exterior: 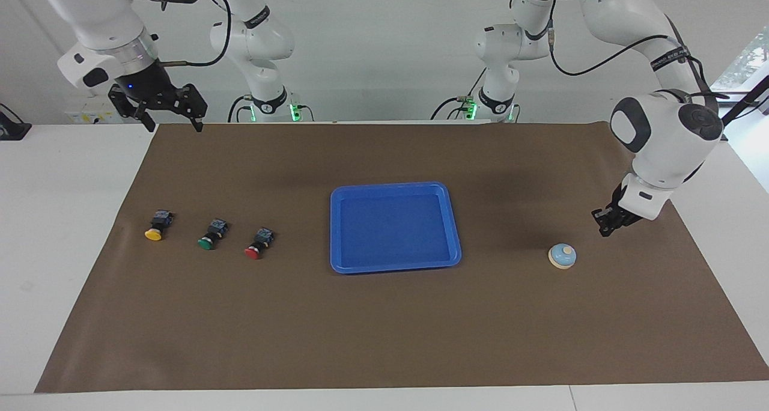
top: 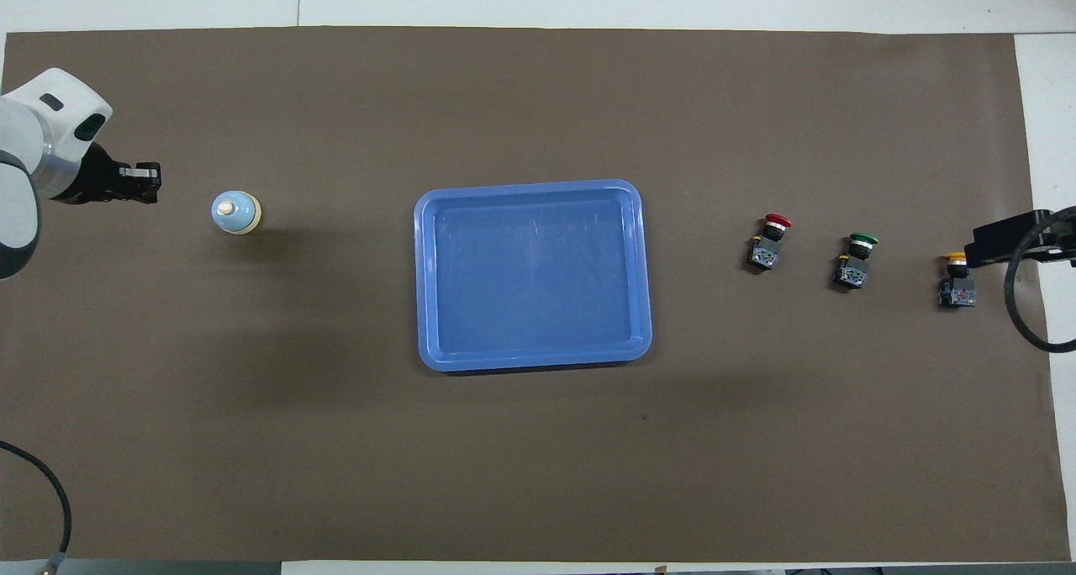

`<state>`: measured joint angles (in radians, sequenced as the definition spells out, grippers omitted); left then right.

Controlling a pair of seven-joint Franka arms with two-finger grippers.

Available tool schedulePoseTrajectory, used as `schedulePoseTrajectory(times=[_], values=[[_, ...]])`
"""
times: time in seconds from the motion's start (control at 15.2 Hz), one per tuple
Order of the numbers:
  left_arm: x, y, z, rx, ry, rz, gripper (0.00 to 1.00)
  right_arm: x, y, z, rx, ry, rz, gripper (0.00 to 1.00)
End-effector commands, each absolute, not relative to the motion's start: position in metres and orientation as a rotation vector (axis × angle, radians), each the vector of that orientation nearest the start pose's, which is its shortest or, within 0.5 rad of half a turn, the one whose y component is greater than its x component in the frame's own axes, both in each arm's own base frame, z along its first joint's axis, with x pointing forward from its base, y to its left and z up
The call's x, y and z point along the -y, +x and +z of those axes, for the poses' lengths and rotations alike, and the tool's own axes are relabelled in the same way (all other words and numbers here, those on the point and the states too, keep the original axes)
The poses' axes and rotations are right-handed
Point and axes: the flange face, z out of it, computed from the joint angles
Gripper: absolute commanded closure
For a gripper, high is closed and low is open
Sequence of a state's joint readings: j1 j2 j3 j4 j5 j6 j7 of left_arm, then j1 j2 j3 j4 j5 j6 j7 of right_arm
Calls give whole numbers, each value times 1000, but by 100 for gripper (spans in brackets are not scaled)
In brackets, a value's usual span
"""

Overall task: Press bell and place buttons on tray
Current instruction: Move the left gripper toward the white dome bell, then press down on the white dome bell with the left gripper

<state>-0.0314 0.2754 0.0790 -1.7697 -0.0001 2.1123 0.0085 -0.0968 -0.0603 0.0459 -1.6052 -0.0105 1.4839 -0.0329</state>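
The bell (exterior: 562, 256) (top: 235, 212), a light-blue dome with a cream knob, stands on the brown mat toward the left arm's end. My left gripper (exterior: 602, 231) (top: 154, 181) hangs low over the mat just beside it, shut and holding nothing, apart from the bell. The blue tray (exterior: 393, 187) (top: 530, 186) lies mid-table with nothing in it. Yellow (exterior: 156, 226) (top: 957, 282), green (exterior: 211, 234) (top: 856, 260) and red (exterior: 258, 243) (top: 771, 240) buttons lie in a row toward the right arm's end. My right gripper (exterior: 171, 122) (top: 979, 247) waits open, high over the mat's edge there.
A brown mat (exterior: 384, 333) covers most of the white table. A black cable (top: 1021, 306) loops down from the right arm beside the yellow button. Another cable (top: 50, 491) shows at the left arm's end.
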Motion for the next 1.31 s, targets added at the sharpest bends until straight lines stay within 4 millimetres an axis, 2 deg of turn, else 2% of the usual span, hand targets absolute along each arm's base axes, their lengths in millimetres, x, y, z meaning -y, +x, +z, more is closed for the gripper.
schedulePoseTrajectory(times=[0.0,0.2,0.26,0.46,0.79,0.98,1.25], values=[[-4,640,404,52,-3112,-152,100,28,518,633,-7,-3127,93,0],[1,639,393,45,-3112,-153,100,28,518,633,-7,-3127,93,0],[9,637,388,24,-3113,-160,100,28,518,633,-7,-3127,93,0],[11,633,373,18,-3112,-184,100,28,518,633,-7,-3127,93,0],[25,634,347,-3,-3111,-135,100,28,518,633,-7,-3127,93,0],[27,637,319,-8,-3108,-142,100,28,519,634,-7,-3127,90,0],[27,640,318,-7,-3108,-159,100,28,518,633,-7,-3127,93,0]])
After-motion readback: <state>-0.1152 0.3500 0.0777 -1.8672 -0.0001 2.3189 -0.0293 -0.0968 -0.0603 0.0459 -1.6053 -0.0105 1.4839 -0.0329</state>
